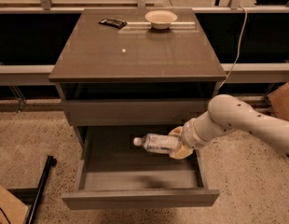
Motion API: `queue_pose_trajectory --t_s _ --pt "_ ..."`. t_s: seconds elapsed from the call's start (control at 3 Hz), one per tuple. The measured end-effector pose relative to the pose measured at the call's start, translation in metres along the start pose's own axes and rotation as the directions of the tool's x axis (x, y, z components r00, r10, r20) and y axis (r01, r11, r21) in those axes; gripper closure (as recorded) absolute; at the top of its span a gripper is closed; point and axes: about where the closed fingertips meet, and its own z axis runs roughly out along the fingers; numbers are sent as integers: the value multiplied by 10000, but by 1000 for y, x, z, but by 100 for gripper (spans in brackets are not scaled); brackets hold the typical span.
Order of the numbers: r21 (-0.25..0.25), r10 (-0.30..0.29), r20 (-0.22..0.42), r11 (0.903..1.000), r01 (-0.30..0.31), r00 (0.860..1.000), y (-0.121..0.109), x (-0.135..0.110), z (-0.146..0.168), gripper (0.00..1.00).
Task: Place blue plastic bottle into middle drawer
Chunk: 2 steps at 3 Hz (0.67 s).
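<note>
Cabinet w/ grey-brown tabletop (135, 55) stands above and behind the gripper. Middle drawer (140, 198) is pulled out, its box interior open directly below the gripper. Upper drawer front (135, 112) is shut, just above the gripper. White arm (237, 120) reaches in from picture-right.

Gripper (179, 144) hangs over the drawer's interior, toward the side the arm comes from, pinching the blue plastic bottle (156, 143) at its base end. Bottle is in the air over the drawer, prob not touching the floor, though I can't be sure. Long axis approx level, running along the drawer's width. White cap points away from the gripper, toward picture-left.

Step in hand, imo: carry is done, lower-and-release is due. Next move calls for lowering until the bottle is near the drawer floor, opening the gripper, then backing up and out w/o clipping the upper front. Lying sideways, the bottle may roll a bit.

Bowl (161, 18) and small dark item (113, 23) sit on the tabletop, well apart from the gripper.
</note>
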Motion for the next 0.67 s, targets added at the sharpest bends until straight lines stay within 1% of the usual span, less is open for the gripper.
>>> queue_pose_trajectory --t_s 0.33,0.67 --pt "-22 -139 373 9999 140 9992 0 7 27 100" --pt "-299 -10 1012 9995 41 9949 6 18 60 100"
